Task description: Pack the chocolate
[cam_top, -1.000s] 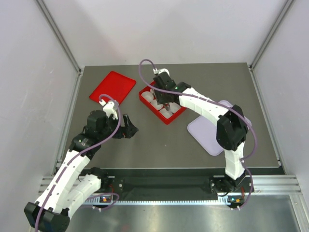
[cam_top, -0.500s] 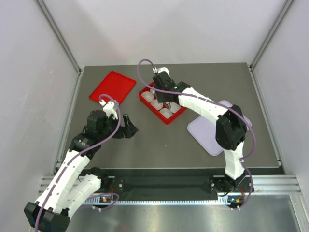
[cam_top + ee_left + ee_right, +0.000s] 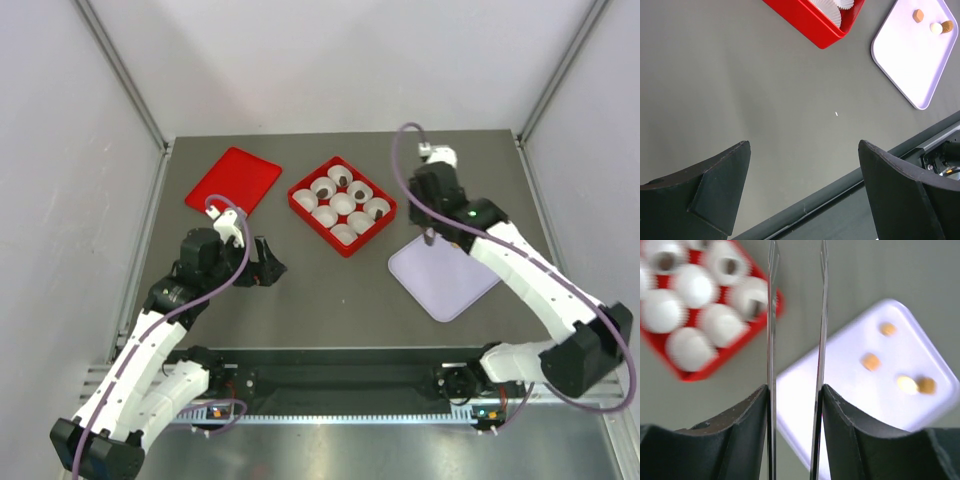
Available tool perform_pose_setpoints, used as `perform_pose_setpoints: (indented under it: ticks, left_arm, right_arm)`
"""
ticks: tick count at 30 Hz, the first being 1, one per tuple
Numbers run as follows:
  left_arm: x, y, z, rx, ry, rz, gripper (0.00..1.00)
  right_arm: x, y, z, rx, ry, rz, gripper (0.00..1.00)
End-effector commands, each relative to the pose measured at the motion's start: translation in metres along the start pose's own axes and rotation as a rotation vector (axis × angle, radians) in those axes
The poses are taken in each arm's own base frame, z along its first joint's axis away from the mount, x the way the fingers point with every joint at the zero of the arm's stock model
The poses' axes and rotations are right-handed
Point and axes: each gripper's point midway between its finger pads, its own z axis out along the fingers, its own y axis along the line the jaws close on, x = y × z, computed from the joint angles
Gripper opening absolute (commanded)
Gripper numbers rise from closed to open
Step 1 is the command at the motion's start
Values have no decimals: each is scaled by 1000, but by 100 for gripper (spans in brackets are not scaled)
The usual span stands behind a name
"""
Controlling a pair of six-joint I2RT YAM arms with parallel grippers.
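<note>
The right gripper (image 3: 428, 237) hangs over the far edge of the lavender tray (image 3: 450, 290), its thin blades apart and nothing between them. The step in hand looks like a fetch: loose tan chocolate (image 3: 870, 361) lies on the tray, off to one side of the blades. The next move calls for centring over one piece, lowering astride it and pinching gently, then carrying it to an empty paper cup (image 3: 322, 214) in the red box (image 3: 293, 198). Some cups already show dark pieces. The left gripper (image 3: 804, 150) hovers wide open, idle.
</note>
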Motion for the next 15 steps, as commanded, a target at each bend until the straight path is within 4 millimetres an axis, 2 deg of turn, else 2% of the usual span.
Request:
perform_pose_setpoints:
  ticks: [1, 2, 3, 6, 9, 15]
  left_arm:
    - [-7, -6, 1, 32, -30, 22, 93]
    - [-7, -6, 1, 33, -28, 22, 93]
    - [-7, -6, 1, 33, -28, 22, 93]
    - [-7, -6, 1, 32, -30, 22, 93]
    - [-8, -6, 1, 28, -31, 22, 93]
    - [-7, -5, 1, 22, -31, 20, 93]
  right_arm:
    - [27, -55, -8, 95, 40, 84, 45]
    - [31, -63, -9, 99, 46, 93, 45]
    - [41, -81, -6, 139, 67, 115, 45]
    - [52, -110, -2, 196, 87, 149, 46]
    - [59, -123, 10, 203, 111, 181, 45]
    - [72, -130, 34, 197, 153, 228, 43]
